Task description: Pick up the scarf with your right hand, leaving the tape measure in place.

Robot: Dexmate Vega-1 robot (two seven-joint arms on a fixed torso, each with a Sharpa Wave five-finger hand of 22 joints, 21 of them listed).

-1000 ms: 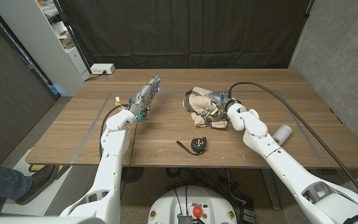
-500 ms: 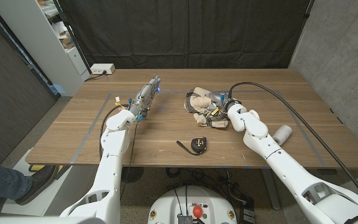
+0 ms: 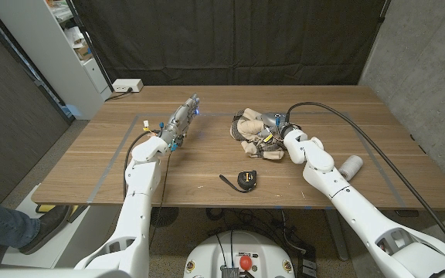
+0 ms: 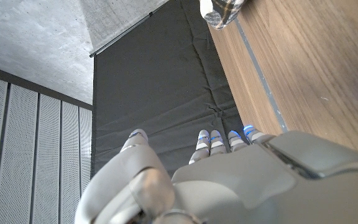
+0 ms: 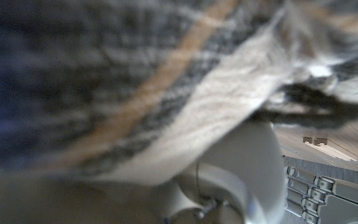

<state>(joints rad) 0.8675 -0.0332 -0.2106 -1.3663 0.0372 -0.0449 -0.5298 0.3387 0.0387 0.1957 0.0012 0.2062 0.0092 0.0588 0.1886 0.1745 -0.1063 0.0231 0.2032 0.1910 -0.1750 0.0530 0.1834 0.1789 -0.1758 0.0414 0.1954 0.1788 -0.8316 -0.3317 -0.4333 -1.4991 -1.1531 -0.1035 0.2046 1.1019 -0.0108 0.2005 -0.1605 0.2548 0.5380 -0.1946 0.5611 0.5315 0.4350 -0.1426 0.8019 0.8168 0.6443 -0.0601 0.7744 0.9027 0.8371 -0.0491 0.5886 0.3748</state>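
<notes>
While the lift is not yet made, the lines below set out how things lie.

Scarf: the scarf (image 3: 252, 133) is a bunched heap of beige and plaid cloth, right of the worktop's (image 3: 207, 158) middle and nearer its far edge than its near one.
Right hand: the right hand (image 3: 273, 140) is at the heap's right side, touching it, buried in the folds; in the right wrist view plaid cloth (image 5: 135, 93) is draped blurred and very close over the hand.
Grip: the fingers look closed into the cloth, so I judge it holds the scarf, though the fingertips are hidden.
Direction: the scarf lies straight ahead of the right hand, toward the left and far side; the arm comes in from the near right corner.
Long axis: the heap is too crumpled to point anywhere; its longer spread seems to run roughly from far left to near right, in line with the forearm.
Nearer hand: the right, plainly; the left hand (image 3: 182, 121) is well apart, toward the left edge, upright on its edge, fingers out straight, holding nothing.
Tape measure: the tape measure (image 3: 245, 180) sits near the near edge, well apart from the scarf, its short strap trailing left.
Judgement: a straight lift should clear it, unless a loose end hangs down.
</notes>
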